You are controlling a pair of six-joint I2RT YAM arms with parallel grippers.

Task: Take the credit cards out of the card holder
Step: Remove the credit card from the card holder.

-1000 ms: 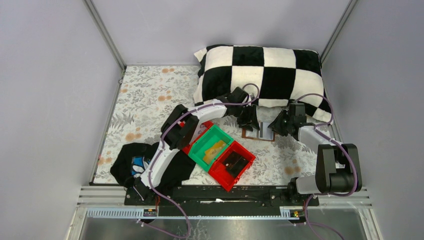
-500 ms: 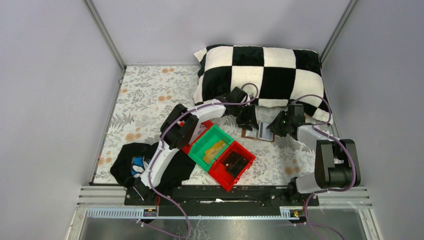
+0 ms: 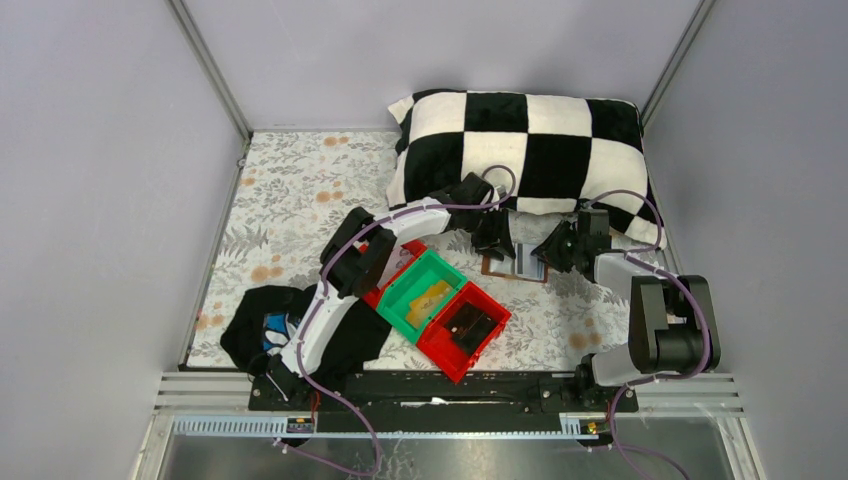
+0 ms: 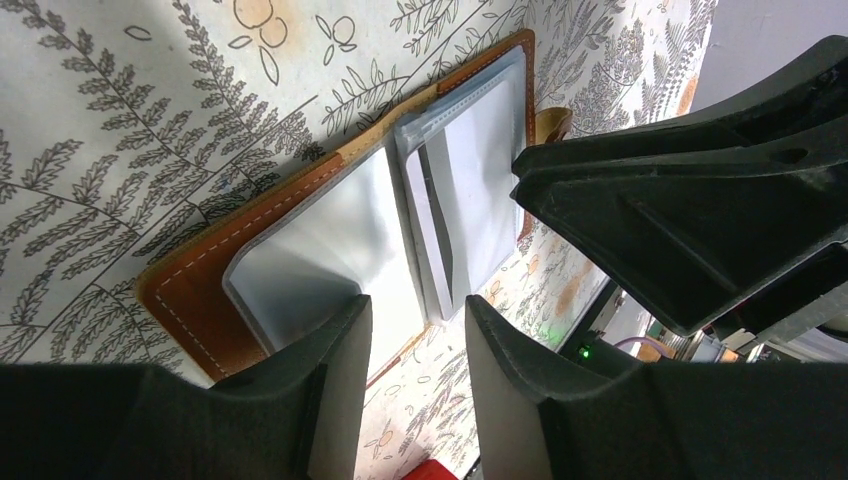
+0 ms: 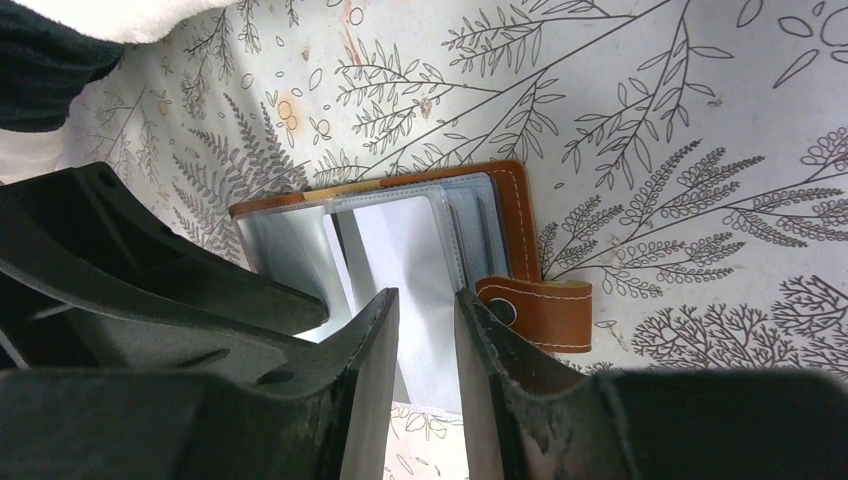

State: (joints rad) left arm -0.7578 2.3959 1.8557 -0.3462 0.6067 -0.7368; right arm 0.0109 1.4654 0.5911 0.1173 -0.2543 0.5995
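Note:
The card holder [image 3: 493, 268] lies open on the floral table in front of the pillow, reddish-brown outside [image 4: 190, 290], with a snap tab [image 5: 540, 312]. Pale grey-blue credit cards [image 4: 470, 190] sit in its clear sleeves, and one sleeve edge stands up along the fold. They also show in the right wrist view [image 5: 405, 255]. My left gripper [image 3: 498, 240] hovers open over the left panel, its jaws [image 4: 418, 310] empty. My right gripper [image 3: 551, 252] is over the right panel, its jaws [image 5: 427, 300] slightly apart with nothing between them; a pale card shows through the gap.
A black-and-white checkered pillow [image 3: 520, 150] lies just behind the wallet. A green bin [image 3: 400, 300] holds a yellow-tan piece [image 3: 430, 297]. A red bin [image 3: 445, 355] holds a black boxy object [image 3: 468, 325]. A black cloth [image 3: 250, 330] lies at the near left.
My right gripper has edged slightly back and left over the wallet. My left gripper has shifted a little left. The wallet has slid slightly left.

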